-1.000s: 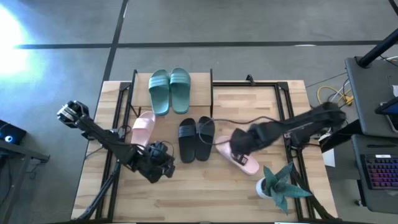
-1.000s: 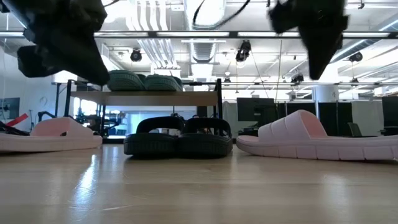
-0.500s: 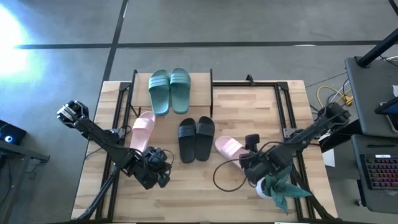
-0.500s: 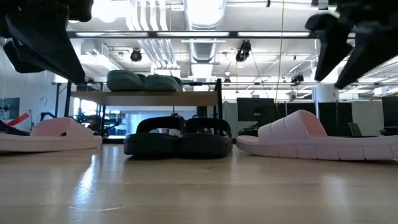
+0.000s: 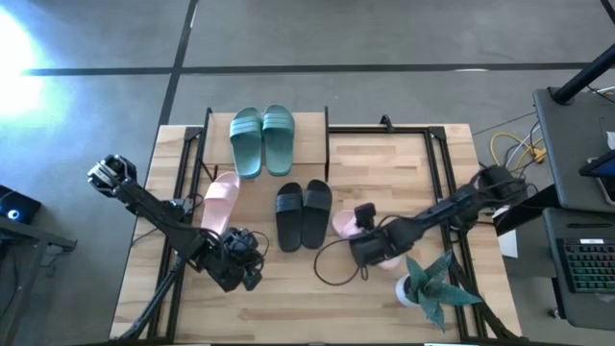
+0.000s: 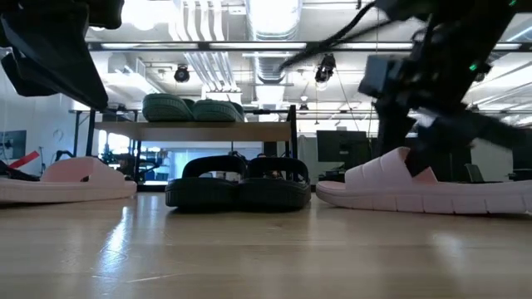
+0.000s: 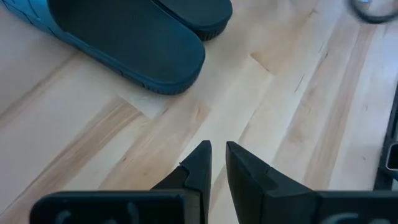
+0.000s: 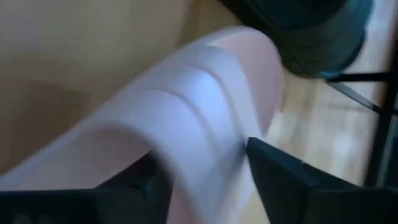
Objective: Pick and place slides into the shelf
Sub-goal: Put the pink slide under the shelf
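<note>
A green pair of slides (image 5: pixel 261 140) lies on the top board of the shelf (image 5: pixel 309 135) at the table's far side. In front of the shelf a black pair (image 5: pixel 304 214) rests on the table, with one pink slide (image 5: pixel 221 199) to its left. A second pink slide (image 5: pixel 344 223) lies to its right. My right gripper (image 5: pixel 371 248) is low over that slide and open, its fingers (image 8: pixel 277 171) on either side of the wide strap (image 8: pixel 186 99). My left gripper (image 5: pixel 246 265) hovers shut above bare wood near the front, holding nothing. My right gripper's two fingers straddle the right pink slide's strap (image 8: pixel 205 118), coming from above at a slant from the table's near right. Whether they touch the strap I cannot tell. The slide lies flat on its sole on the table (image 6: pixel 432 198).
A green spiky potted plant (image 5: pixel 429 284) stands close behind my right gripper at the near right. A loose black cable (image 5: pixel 332 269) loops over the table beside the gripper. Black rails (image 5: pixel 442 173) run along the table's sides. Bare wood lies along the near edge.
My right gripper drew back from the right pink slide toward the near right by the plant, then came back and down over that slide's strap. The slide has stayed where it was. My left gripper has shifted slightly toward the near left.
</note>
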